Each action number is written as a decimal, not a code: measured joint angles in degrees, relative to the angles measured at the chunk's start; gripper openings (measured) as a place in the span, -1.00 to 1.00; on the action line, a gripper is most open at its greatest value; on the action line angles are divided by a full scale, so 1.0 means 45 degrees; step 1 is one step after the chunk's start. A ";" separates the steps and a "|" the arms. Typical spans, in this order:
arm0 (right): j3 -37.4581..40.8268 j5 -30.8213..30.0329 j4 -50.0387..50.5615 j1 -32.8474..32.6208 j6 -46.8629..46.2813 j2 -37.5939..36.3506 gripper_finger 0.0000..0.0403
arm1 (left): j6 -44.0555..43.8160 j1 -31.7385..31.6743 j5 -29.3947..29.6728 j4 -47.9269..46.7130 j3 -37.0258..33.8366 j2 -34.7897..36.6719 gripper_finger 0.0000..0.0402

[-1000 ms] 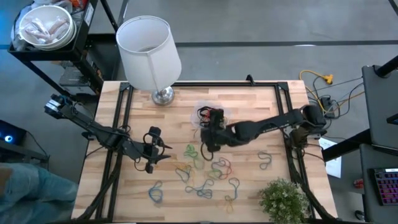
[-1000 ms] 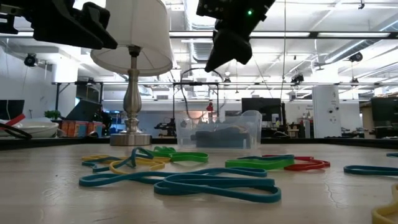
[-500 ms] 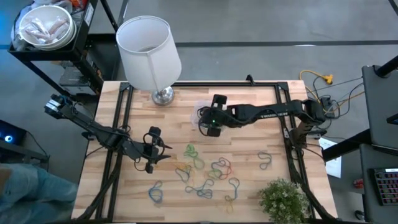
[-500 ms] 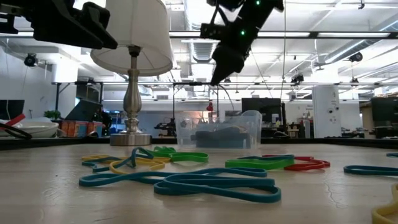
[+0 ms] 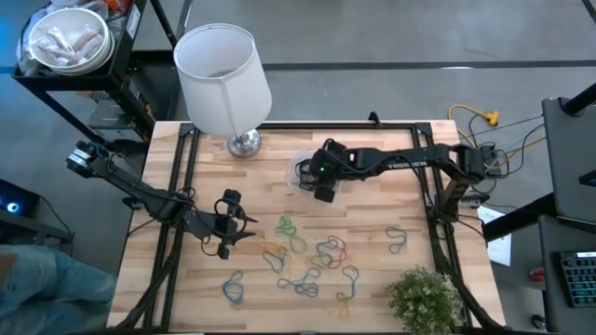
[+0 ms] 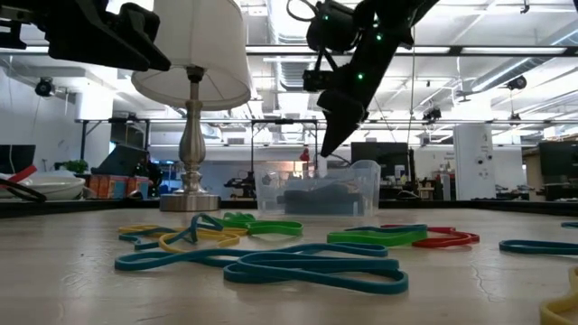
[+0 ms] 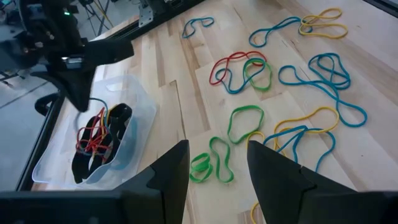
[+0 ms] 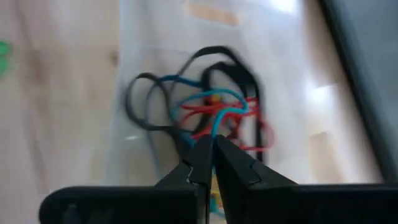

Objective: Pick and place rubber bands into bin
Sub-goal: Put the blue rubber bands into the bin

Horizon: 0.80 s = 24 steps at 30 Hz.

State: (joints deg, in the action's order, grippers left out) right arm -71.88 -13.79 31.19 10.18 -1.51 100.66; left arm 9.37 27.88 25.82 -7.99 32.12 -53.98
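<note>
The bin (image 5: 296, 164) is a small clear tub on the far middle of the table, with black, red and blue rubber bands lying inside (image 7: 93, 140). My right gripper (image 8: 213, 144) hangs over it (image 6: 327, 149), pointing down and shut on a blue rubber band. Several more rubber bands (image 5: 307, 256) in green, yellow, blue and red lie flat on the wood nearer the near edge (image 6: 271, 262). My left gripper (image 7: 217, 180) is open and hovers above the table's left-middle (image 5: 228, 228), touching nothing. My right gripper pinches a blue rubber band (image 8: 214, 129) between its two fingertips, coming from above and pointing down into the bin. The band hangs slack below the fingers, and its loop (image 8: 221, 102) reaches among the black and red bands in the bin.
A lamp with a big white shade (image 5: 222, 65) stands on its metal foot (image 5: 244, 142) just left of the bin. A potted plant (image 5: 424, 296) sits at the near right corner. Black rails (image 5: 182, 177) run along the table's sides.
My right gripper has moved from above the loose bands toward the far edge, over the bin, and then down toward the bin, tipping its fingers further from straight down. It stays shut. My left arm has kept still.
</note>
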 joint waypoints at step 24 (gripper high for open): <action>0.0082 0.2177 0.0148 -0.1891 0.0327 -0.0960 -0.27 | -0.2344 0.0138 -0.2079 -0.1504 -0.0029 -0.0249 -0.27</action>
State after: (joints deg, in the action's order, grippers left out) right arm -71.50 -3.99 31.86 1.67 -0.04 96.34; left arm -1.18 28.50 16.47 -14.76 31.99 -55.09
